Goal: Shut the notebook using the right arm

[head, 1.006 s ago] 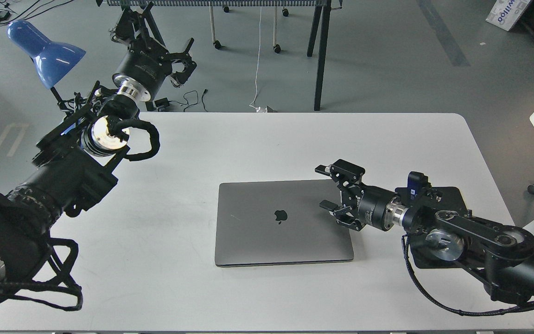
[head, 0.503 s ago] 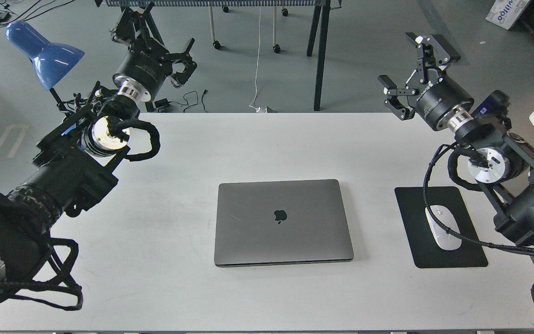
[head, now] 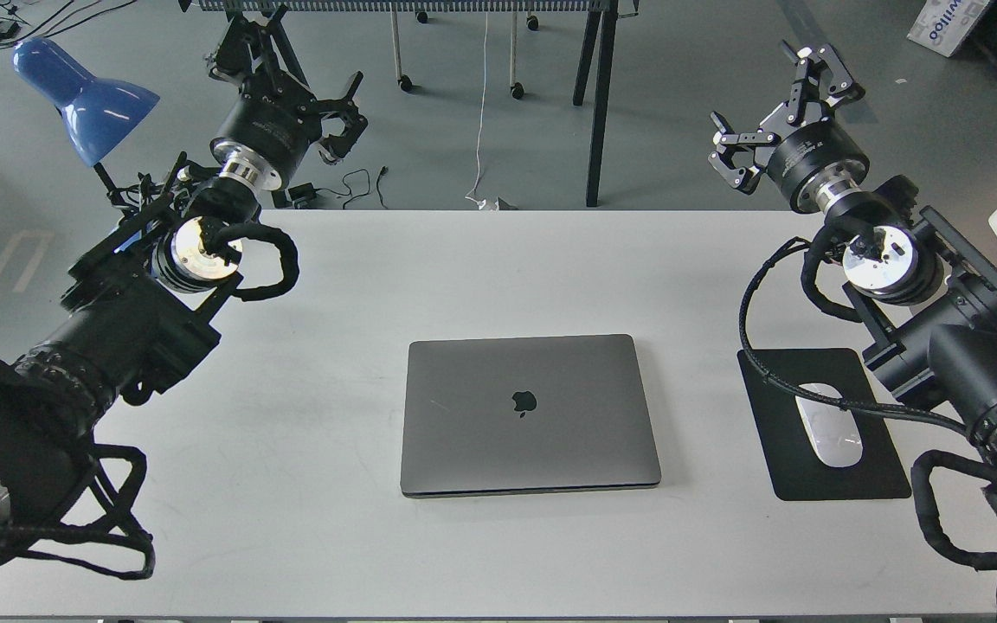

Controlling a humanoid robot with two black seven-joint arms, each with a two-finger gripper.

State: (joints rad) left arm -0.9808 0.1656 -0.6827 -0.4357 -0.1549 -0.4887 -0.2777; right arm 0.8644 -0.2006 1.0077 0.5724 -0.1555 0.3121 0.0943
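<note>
White table [head: 334, 536]: the notebook [head: 529, 415] lies shut at centre, lid logo up. Black mouse pad [head: 780, 467] at its 3 o'clock carries a white mouse [head: 829, 430]. Right gripper [head: 780, 104], 1 o'clock, fingers spread, empty. Left gripper [head: 299, 95], 11 o'clock, spread, empty.

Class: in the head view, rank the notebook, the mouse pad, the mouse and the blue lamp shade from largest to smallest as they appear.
1. notebook
2. mouse pad
3. lamp shade, though it sits farther from the camera, so its true rank is unsure
4. mouse
</note>
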